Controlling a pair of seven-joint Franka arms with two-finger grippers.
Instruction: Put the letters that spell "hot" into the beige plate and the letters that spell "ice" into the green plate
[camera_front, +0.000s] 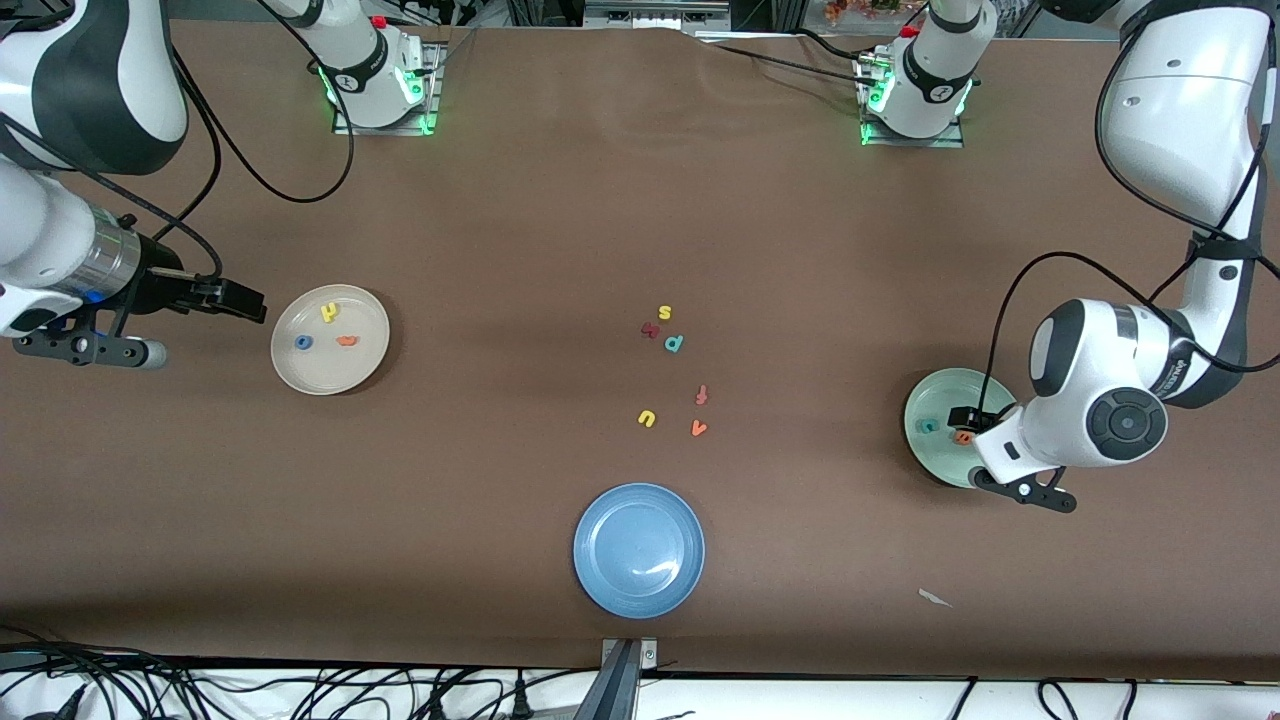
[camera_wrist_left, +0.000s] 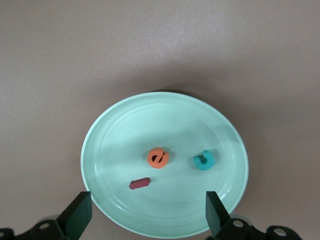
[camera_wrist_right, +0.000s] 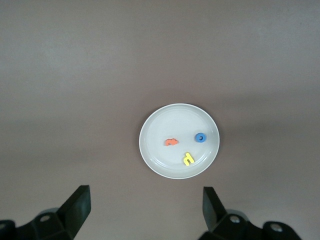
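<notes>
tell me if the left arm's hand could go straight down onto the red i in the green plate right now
Probably yes. The left hand hangs open over the green plate, and the red i lies flat and apart from the orange e and teal c, with nothing covering it.

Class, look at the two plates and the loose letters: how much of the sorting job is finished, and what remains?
Done: the beige plate holds the yellow h, blue o and orange t. The green plate holds the orange e, teal c and dark red i.

In hand: nothing. The left gripper hangs open over the green plate; the right gripper waits open.

Left: apparently nothing.
</notes>
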